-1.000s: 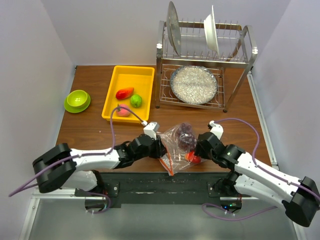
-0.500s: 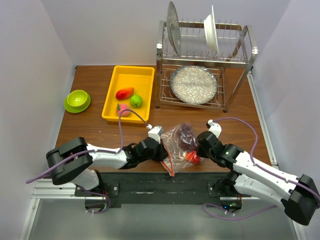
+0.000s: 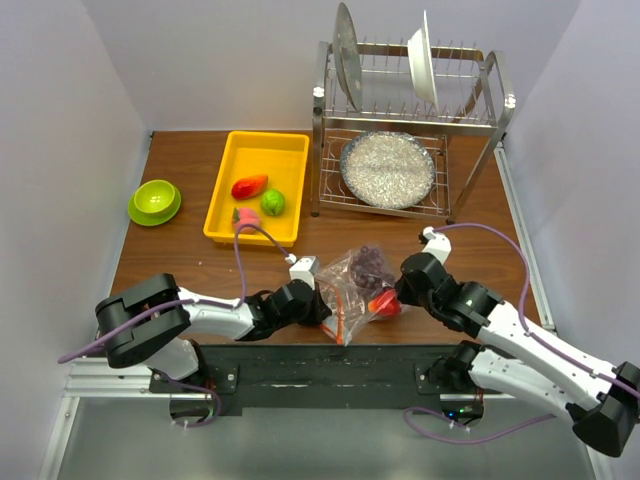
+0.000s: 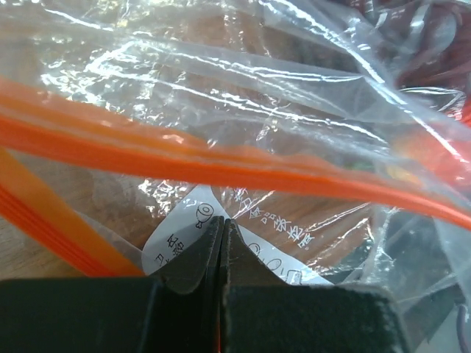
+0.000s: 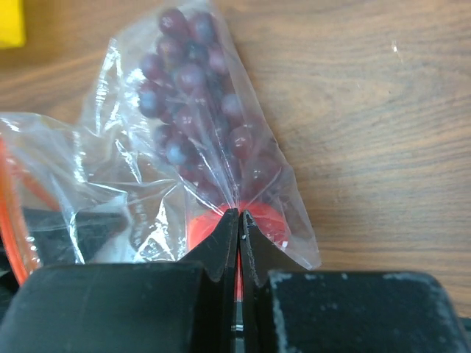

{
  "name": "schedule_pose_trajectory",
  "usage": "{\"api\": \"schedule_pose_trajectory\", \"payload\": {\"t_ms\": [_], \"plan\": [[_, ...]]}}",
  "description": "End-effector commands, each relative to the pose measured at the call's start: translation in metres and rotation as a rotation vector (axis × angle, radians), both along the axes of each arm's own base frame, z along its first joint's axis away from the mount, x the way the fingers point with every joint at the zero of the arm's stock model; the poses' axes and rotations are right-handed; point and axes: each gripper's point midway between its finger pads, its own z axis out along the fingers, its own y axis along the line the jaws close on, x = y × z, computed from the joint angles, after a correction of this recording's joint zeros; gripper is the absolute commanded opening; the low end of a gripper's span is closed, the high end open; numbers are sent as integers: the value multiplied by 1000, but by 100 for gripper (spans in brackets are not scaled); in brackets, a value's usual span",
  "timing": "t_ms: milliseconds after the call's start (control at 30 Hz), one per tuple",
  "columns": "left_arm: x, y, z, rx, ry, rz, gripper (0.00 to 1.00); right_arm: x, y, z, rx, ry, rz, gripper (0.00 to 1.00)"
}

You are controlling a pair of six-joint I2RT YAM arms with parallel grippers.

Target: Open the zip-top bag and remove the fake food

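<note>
The zip-top bag (image 3: 350, 285) lies crumpled near the table's front edge between my two arms. Its orange zip strip (image 4: 221, 173) runs across the left wrist view. Inside the bag are fake food pieces: a dark purple grape bunch (image 5: 193, 88) and a red tomato (image 5: 269, 221). My left gripper (image 4: 221, 220) is shut on the bag's plastic just below the strip, beside a white printed label (image 4: 274, 244). My right gripper (image 5: 240, 213) is shut on a pinch of the bag's film over the tomato.
A yellow tray (image 3: 280, 150) at the back left holds an orange-red piece (image 3: 248, 186), a green fruit (image 3: 272, 202) and a pink peach (image 3: 243, 216). A lime-green bowl (image 3: 155, 200) sits at the far left. A metal dish rack (image 3: 410, 130) with plates stands behind the bag.
Both grippers have closed on the bag. The left arm has come down at the bag's zip edge, and the right gripper has drawn its side of the bag slightly up.
</note>
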Motion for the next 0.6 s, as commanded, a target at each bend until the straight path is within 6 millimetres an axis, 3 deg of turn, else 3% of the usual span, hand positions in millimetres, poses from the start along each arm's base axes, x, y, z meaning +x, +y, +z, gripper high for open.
{"api": "schedule_pose_trajectory", "payload": {"t_ms": [0, 200, 433, 533, 567], "plan": [[-5, 21, -24, 85, 26, 32, 0, 6, -8, 35, 2, -78, -26, 0], [-8, 25, -28, 83, 35, 37, 0, 9, -8, 68, 38, -144, -17, 0], [-6, 20, -16, 45, 11, 32, 0, 6, -6, 52, 26, -102, -10, 0], [-4, 11, 1, -9, -33, -6, 0, 4, 0, 48, 41, -94, 23, 0], [-4, 8, 6, -25, -44, -23, 0, 2, 11, 41, 45, -62, 71, 0]]}}
